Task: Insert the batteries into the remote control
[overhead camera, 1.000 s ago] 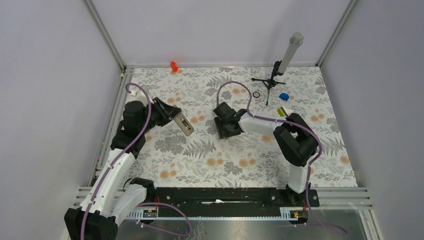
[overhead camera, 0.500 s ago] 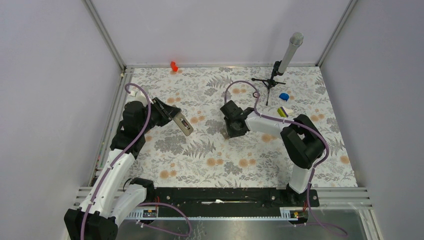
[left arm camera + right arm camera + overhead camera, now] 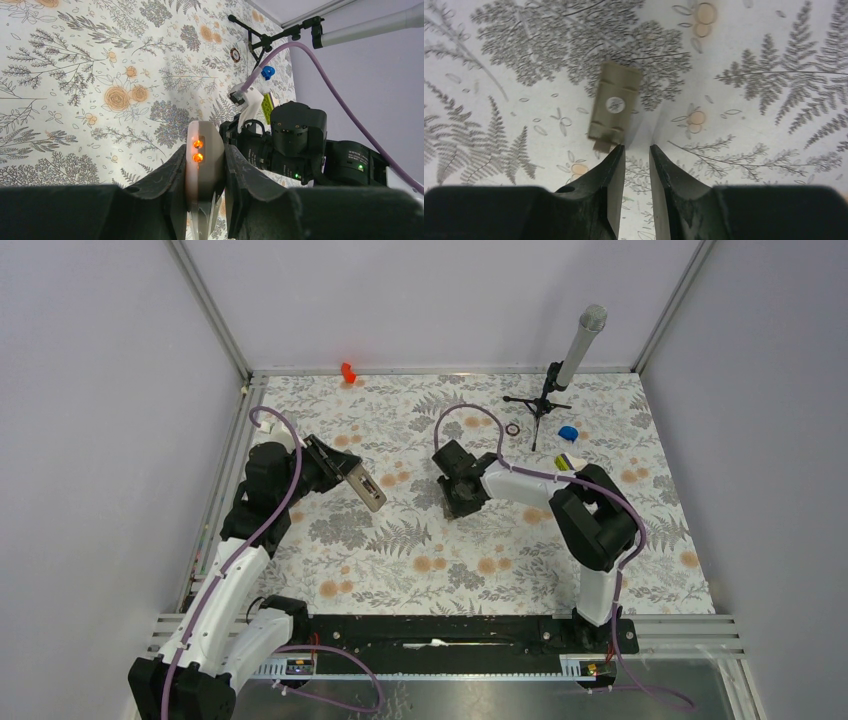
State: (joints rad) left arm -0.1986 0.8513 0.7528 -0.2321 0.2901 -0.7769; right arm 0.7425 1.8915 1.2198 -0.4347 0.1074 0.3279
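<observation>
My left gripper is shut on the white remote control and holds it above the table's left side. In the left wrist view the remote stands edge-on between the fingers, with two orange lights glowing near its end. My right gripper is low over the middle of the table. In the right wrist view its jaws are a narrow gap apart and empty, just short of a small tan rectangular plate lying flat. No loose batteries show in any view.
A microphone on a black stand is at the back right. Near it lie a small dark ring, a blue piece and a yellow-green bar with a white end. A red object is at the back edge.
My right gripper shifted a little right and toward the back, then slightly back left, staying low over the table's middle. My left arm and the remote have not moved.
</observation>
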